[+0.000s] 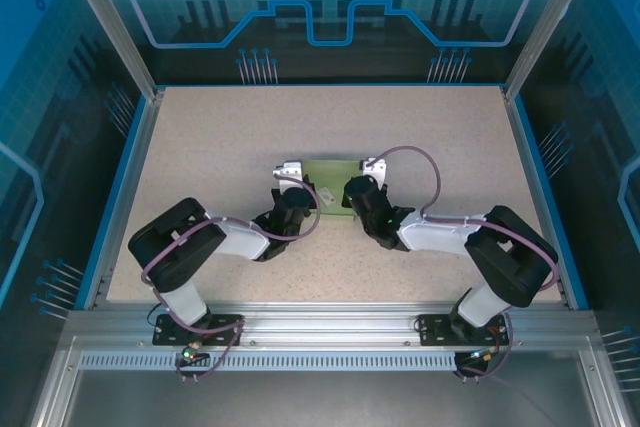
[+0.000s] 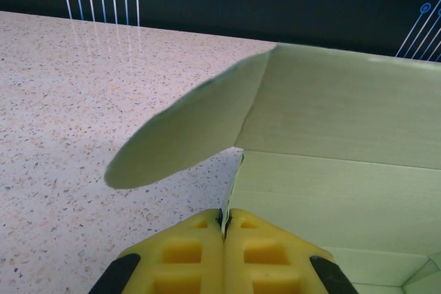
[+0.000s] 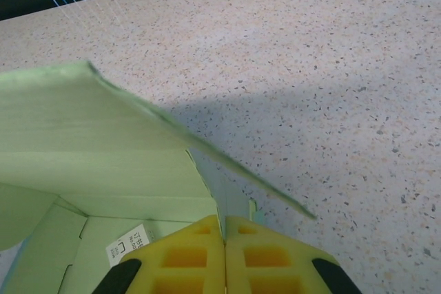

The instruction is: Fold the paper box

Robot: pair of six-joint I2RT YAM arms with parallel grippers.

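Note:
The paper box is pale mint-green card, partly folded, at the middle of the table between my two grippers. My left gripper is at its left end and my right gripper at its right end. In the left wrist view my left gripper is shut on a thin edge of the paper box, whose rounded flap sticks out to the left. In the right wrist view my right gripper is nearly closed around a side flap of the paper box, whose lid panel tilts up over it.
A tiny white tag with dark marks lies on the inside floor of the box. The speckled table is bounded by a blue rim, with metal posts and glass walls around it.

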